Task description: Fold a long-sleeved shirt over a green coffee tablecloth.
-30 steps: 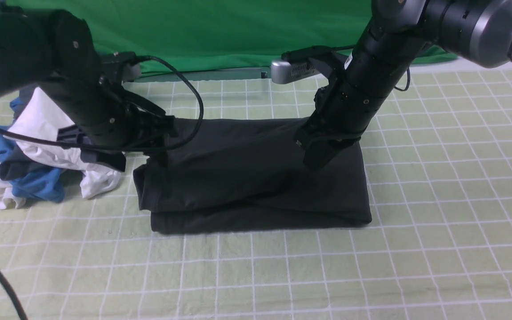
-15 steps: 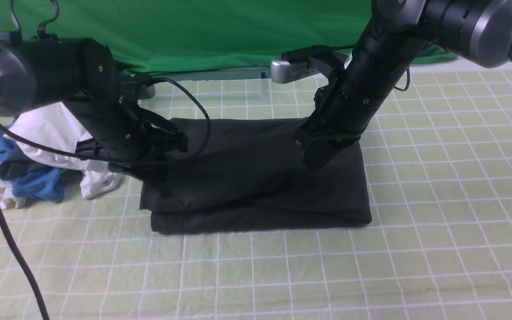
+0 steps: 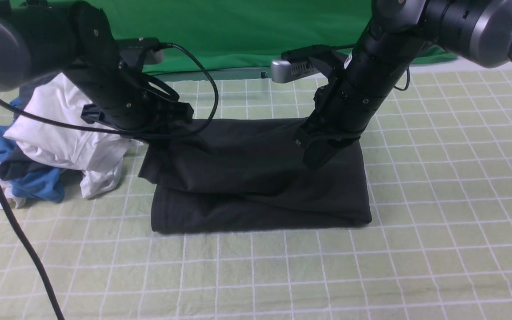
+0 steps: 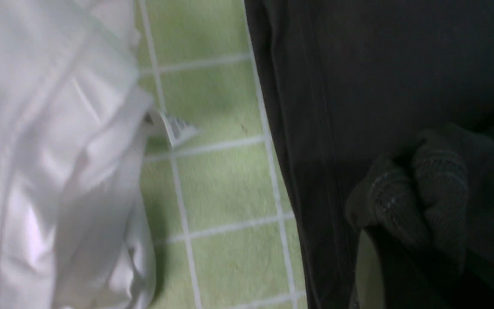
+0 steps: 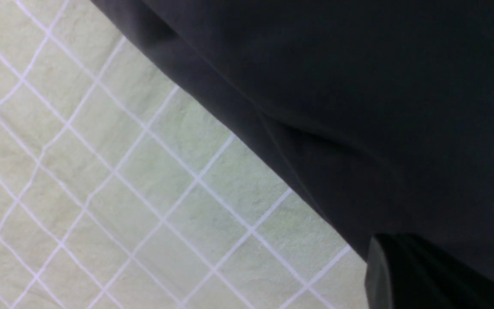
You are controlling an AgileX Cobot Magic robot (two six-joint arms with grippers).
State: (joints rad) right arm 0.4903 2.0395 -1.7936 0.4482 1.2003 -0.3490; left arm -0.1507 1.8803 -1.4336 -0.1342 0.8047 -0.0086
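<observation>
The long-sleeved shirt (image 3: pixel 256 178) lies as a black folded rectangle in the middle of the green coffee tablecloth (image 3: pixel 438 186). My left gripper (image 3: pixel 163 132) is shut on the shirt's left edge and holds that edge lifted off the lower layer. The left wrist view shows a bunch of ribbed black fabric (image 4: pixel 418 189) pinched at the jaws. My right gripper (image 3: pixel 319 159) is shut, its tip hovering above the shirt's right half. In the right wrist view, one dark finger (image 5: pixel 384 274) shows above the shirt (image 5: pixel 358 86) near its edge.
A heap of clothes lies left of the shirt, a white garment (image 3: pixel 69 133) over a blue garment (image 3: pixel 38 189), close under my left arm. A plain deep-green backdrop (image 3: pixel 238 31) hangs behind. A black cable (image 3: pixel 205 102) loops from the left wrist.
My left gripper has shut on the shirt's left edge, then moved back, drawing that edge along. The right arm has stayed still.
</observation>
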